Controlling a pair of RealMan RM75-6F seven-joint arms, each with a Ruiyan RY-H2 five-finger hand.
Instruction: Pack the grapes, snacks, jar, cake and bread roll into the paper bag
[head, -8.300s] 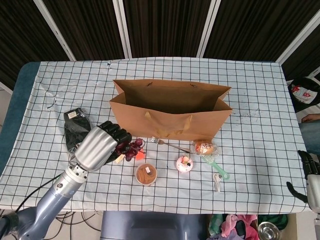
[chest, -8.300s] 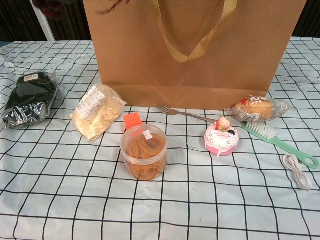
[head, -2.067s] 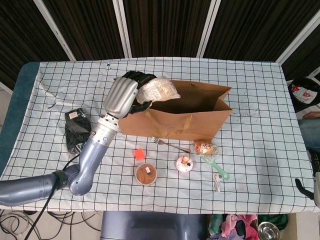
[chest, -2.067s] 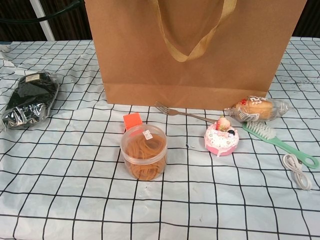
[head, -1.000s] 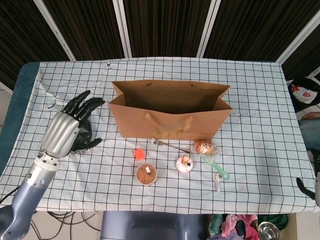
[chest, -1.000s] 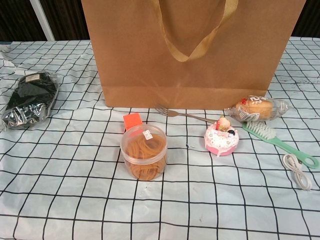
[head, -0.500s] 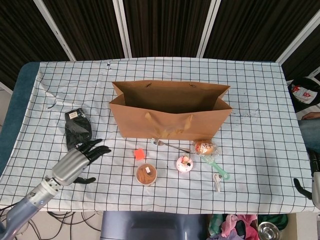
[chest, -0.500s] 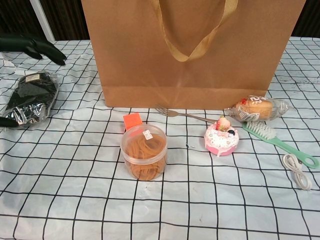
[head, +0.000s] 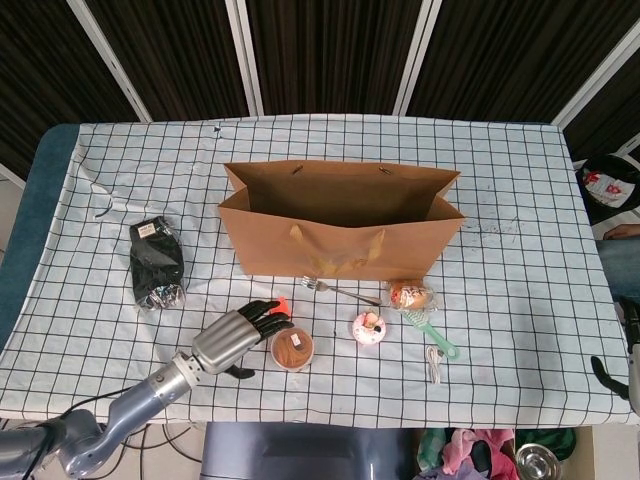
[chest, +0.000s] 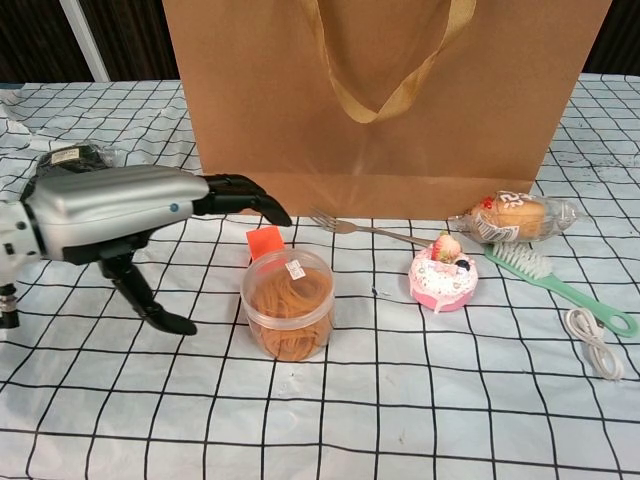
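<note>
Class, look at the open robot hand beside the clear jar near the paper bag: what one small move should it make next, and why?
Probably ease the left robot hand rightward to close around the jar. Its fingers are spread, hold nothing, and sit just left of the jar without clearly touching it. The jar stands upright outside the paper bag, so it is not yet packed.

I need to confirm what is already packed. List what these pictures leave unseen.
- Inside of the paper bag: its front wall hides the contents in head view; chest view shows only the outside.
- Right hand: cut off by the head view's right edge, state unreadable.
- Jar label: too small to read.
</note>
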